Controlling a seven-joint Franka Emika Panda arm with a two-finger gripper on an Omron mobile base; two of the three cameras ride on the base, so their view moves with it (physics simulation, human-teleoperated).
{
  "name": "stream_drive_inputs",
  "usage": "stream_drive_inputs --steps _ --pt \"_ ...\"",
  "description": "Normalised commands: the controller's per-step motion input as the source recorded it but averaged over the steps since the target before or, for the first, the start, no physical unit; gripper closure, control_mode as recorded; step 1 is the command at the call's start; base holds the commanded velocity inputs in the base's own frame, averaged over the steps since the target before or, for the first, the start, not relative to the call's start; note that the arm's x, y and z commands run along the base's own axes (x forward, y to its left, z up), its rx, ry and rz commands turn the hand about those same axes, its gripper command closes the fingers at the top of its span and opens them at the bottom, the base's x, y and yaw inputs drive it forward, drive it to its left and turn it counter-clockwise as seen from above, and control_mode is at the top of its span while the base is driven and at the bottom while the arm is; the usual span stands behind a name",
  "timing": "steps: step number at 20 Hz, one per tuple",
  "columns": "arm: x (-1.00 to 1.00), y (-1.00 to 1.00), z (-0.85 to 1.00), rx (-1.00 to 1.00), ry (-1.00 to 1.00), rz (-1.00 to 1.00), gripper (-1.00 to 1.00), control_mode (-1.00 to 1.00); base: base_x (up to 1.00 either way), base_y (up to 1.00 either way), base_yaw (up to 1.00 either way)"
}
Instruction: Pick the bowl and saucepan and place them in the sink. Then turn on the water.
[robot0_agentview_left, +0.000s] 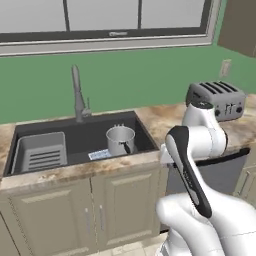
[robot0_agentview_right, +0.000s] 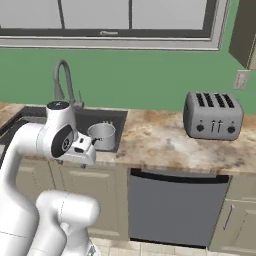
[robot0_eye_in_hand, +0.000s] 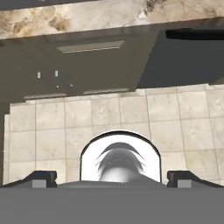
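The saucepan (robot0_agentview_left: 120, 140) stands upright in the sink (robot0_agentview_left: 80, 141) at four o'clock of the faucet (robot0_agentview_left: 77, 95), while the arm folds before the marble countertop (robot0_agentview_left: 160, 117), its released gripper (robot0_eye_in_hand: 112, 178) aimed down at floor tiles (robot0_eye_in_hand: 131, 113), toaster (robot0_agentview_left: 216, 99) at three o'clock.

arm (robot0_agentview_left: 200, 145): glossy white rounded shell segments, bulbous at the joints | joints: dark, near-black band along one link, dark cap ring atop the upper joint housing | side disc (robot0_agentview_right: 65, 141): dark round face with small light markings | finger tips (robot0_eye_in_hand: 41, 178): small, dark, blocky, with pale grey square pads
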Motion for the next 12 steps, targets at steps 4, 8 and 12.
stream_drive_inputs --steps 4,8,12 --pt "0.00 0.00 0.00 0.00 0.00 0.00 -1.00 1.00 -0.65 -0.58 -0.48" --pt "0.00 0.00 0.00 0.00 0.00 0.00 -1.00 1.00 -0.51 -0.50 -0.53" --pt "0.00 0.00 0.00 0.00 0.00 0.00 -1.00 1.00 -0.32 -0.46 -0.55"
